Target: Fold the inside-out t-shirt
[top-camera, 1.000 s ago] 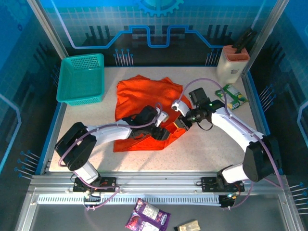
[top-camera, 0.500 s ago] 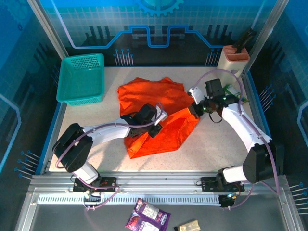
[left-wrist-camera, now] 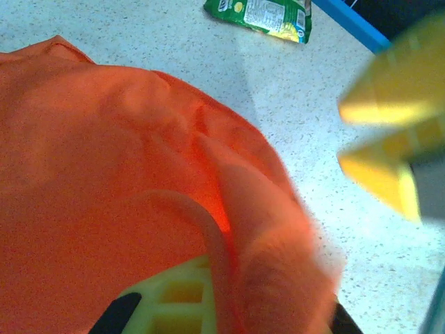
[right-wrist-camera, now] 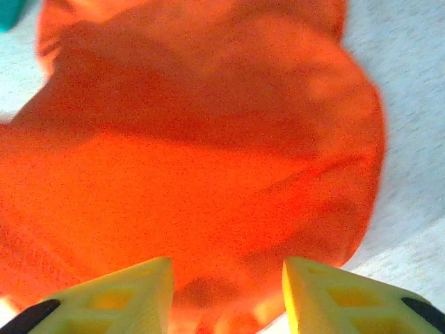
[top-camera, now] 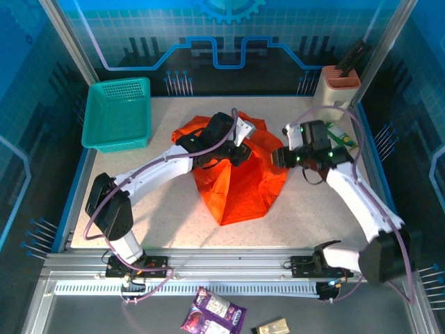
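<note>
Bright orange thin t-shirt (top-camera: 243, 188) | bunched in the middle of the speckled table (top-camera: 160, 209), top lifted | left gripper (top-camera: 238, 154) pinched tight on it | right gripper (top-camera: 277, 158) fingers apart; holding nothing

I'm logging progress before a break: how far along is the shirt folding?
Nothing looks folded yet: the t-shirt is bunched, not flat. In hand: the left hand is shut on a pinch of the cloth, holding it up in a peak above the table, while the right hand stands open over its right edge. Left: spreading it flat and every fold.
</note>
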